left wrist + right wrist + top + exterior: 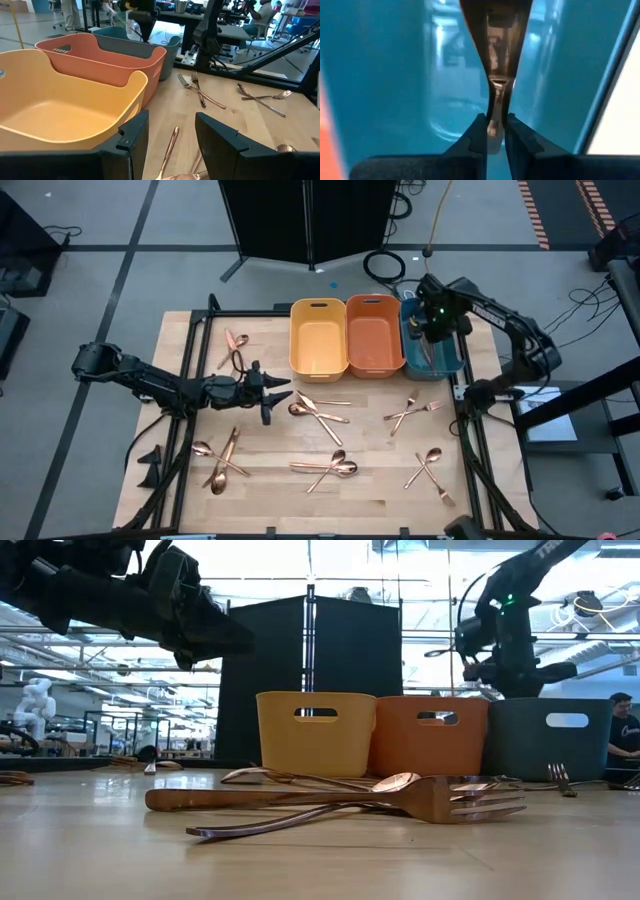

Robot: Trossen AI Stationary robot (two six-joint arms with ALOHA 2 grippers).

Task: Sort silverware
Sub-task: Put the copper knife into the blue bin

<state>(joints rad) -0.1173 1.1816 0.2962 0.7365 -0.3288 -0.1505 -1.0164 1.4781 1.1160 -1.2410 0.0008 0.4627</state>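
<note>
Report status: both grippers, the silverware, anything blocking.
Right gripper shut on copper utensil over teal plastic bin. Left gripper open, empty, above table centre. Copper silverware pieces scattered on wooden table. Nothing blocking.

3 bins in a row at 12 o'clock of the table (180, 350): 1 yellow bin (318, 337), 1 orange bin (374, 335), 1 teal bin (432, 350). Silverware lies on the wood in 6 clusters: 1 at 10 o'clock (234, 348), 1 at centre (318, 410), 1 at 3 o'clock (412, 412), 1 at 7 o'clock (219, 461), 1 at 6 o'clock (328, 468), 1 at 5 o'clock (427, 467). Exact piece count per cluster: can't tell. 2 arms, 2 grippers: left gripper (283, 392), right gripper (432, 330).
</note>
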